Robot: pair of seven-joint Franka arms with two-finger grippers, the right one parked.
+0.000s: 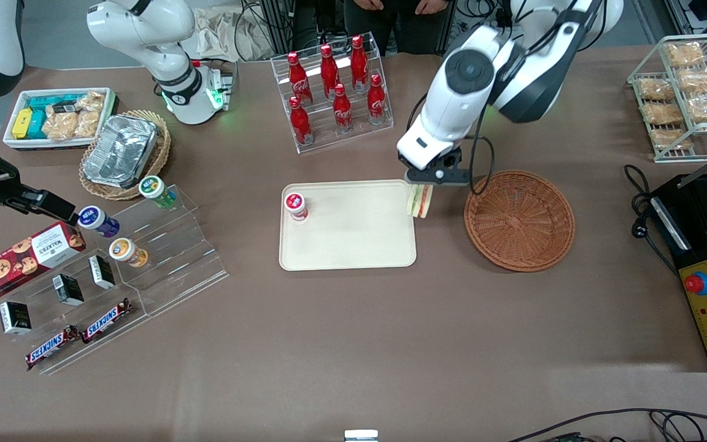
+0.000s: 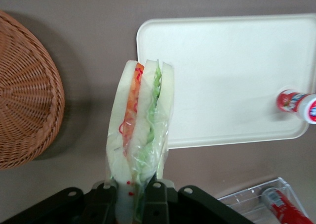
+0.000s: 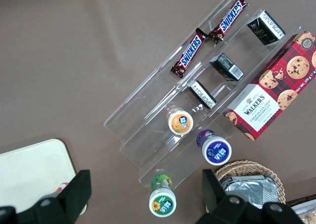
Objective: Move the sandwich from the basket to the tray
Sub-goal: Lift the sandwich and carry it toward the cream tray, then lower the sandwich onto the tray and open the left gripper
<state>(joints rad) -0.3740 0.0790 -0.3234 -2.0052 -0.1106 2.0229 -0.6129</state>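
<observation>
**Sandwich in transit, at the tray's edge**

Going from the parked arm's end of the tabletop toward the working arm's: the tray lies flat, with a small red-capped cup standing on the corner farthest from the basket. Next comes the gripper, its fingers clamped on the sandwich, which hangs point-down above the tray's near rim, over the gap between tray and basket. The basket lies empty, just beside the tray.

The carry step appears under way. The next move likely calls for shifting slightly onto the tray, near that same rim, lowering, then releasing.
</observation>
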